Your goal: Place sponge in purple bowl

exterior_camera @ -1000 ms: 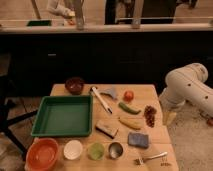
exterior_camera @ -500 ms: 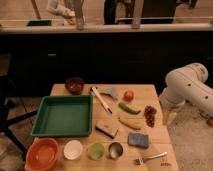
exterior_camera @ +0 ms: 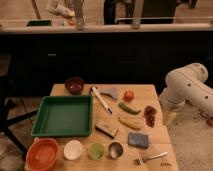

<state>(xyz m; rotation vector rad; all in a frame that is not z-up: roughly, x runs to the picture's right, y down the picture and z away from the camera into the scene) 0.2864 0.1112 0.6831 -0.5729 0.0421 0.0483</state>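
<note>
The blue-grey sponge [exterior_camera: 137, 140] lies flat near the front right of the wooden table [exterior_camera: 150, 92]. The dark purple bowl [exterior_camera: 75, 85] stands at the table's back left corner, empty as far as I can see. My white arm [exterior_camera: 186, 89] bends in from the right, off the table. My gripper [exterior_camera: 170, 118] hangs well above table height beside the table's right edge, well away from the sponge and far from the bowl. It holds nothing that I can see.
A green tray [exterior_camera: 62, 116] fills the left middle. An orange bowl [exterior_camera: 42, 154], white bowl [exterior_camera: 73, 149], green cup [exterior_camera: 96, 151] and metal cup [exterior_camera: 116, 149] line the front. A brown-and-tan block [exterior_camera: 107, 130], banana [exterior_camera: 130, 122], grapes [exterior_camera: 150, 115], tomato [exterior_camera: 129, 95] and fork [exterior_camera: 150, 158] lie around the sponge.
</note>
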